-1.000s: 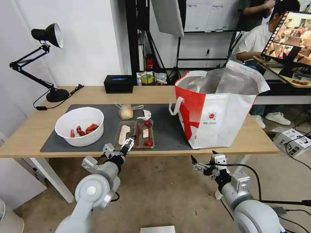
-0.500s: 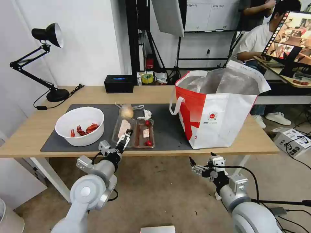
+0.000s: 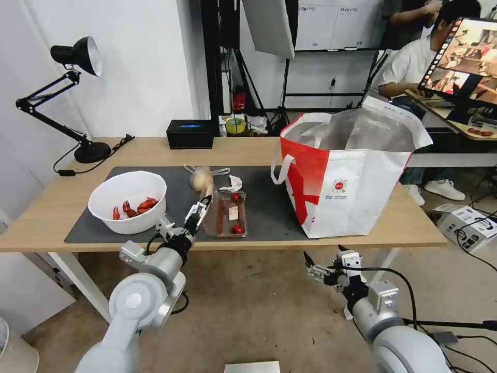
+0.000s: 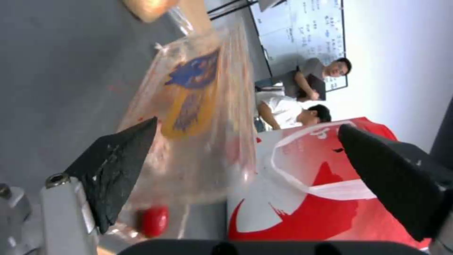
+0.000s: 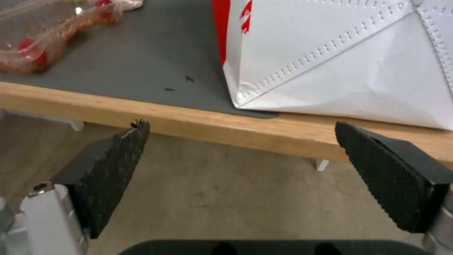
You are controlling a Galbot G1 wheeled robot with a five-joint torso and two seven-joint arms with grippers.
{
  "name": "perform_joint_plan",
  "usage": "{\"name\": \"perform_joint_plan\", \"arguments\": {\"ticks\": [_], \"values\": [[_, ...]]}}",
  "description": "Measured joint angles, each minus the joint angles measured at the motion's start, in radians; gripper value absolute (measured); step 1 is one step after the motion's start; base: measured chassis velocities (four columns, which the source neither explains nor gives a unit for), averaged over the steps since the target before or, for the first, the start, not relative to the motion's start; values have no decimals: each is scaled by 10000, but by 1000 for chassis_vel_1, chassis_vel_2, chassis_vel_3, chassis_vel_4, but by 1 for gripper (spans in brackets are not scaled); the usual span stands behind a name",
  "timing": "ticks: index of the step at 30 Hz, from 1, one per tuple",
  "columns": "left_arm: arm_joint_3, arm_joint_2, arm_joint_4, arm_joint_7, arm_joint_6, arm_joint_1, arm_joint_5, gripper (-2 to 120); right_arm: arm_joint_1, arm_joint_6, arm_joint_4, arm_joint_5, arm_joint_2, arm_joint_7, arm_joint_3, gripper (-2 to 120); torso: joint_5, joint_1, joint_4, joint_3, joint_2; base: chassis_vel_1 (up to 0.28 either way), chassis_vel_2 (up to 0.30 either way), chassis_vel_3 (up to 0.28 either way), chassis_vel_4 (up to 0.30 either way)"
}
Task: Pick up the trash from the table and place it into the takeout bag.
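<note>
Clear plastic tray (image 3: 225, 213): thin, glossy, two-part, red scraps inside; lying mid-mat near the desk's front edge, one half appearing tilted up.
Left gripper (image 3: 199, 208): jaws wide, gripping nothing, straddling the tray's left half, likely lining up a grasp.
Takeout bag (image 3: 346, 176): boxy woven fabric, foil-lined, standing open toward the right end.
Right gripper (image 3: 317, 268): open, empty, waiting below the front edge.

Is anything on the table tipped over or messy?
Yes. The clear plastic tray is folded up: its left half stands tilted on edge beside the left pincer, whose fingers are spread wide. Red scraps lie in the flat half. A few dark crumbs dot the grey mat. The right pincer hangs open below the table edge.
</note>
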Motion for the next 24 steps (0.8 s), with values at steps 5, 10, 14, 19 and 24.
{"name": "perform_joint_plan", "arguments": {"ticks": [5,10,14,19,24], "values": [[344,129,146,41,53,-473,-156,100,-74,27,32,-20,-2,-7,86,100,0,0,-1,0,0,0,0,0,0],[612,354,385,46,298,-804,-287,100,-70,27,77,-17,-88,-6,173,100,0,0,0,0,0,0,0,0,0],[1015,732,715,53,562,-1287,-398,100,-210,28,172,-26,-129,-3,254,100,-1,0,0,0,0,0,0,0,0],[1199,838,834,57,604,-1532,-451,100,-320,46,190,-88,-65,-3,302,100,0,0,-1,0,0,0,0,0,0],[1406,918,848,101,736,-1660,-458,100,-403,66,225,-155,31,-3,316,100,-1,0,0,0,0,0,0,0,0]]}}
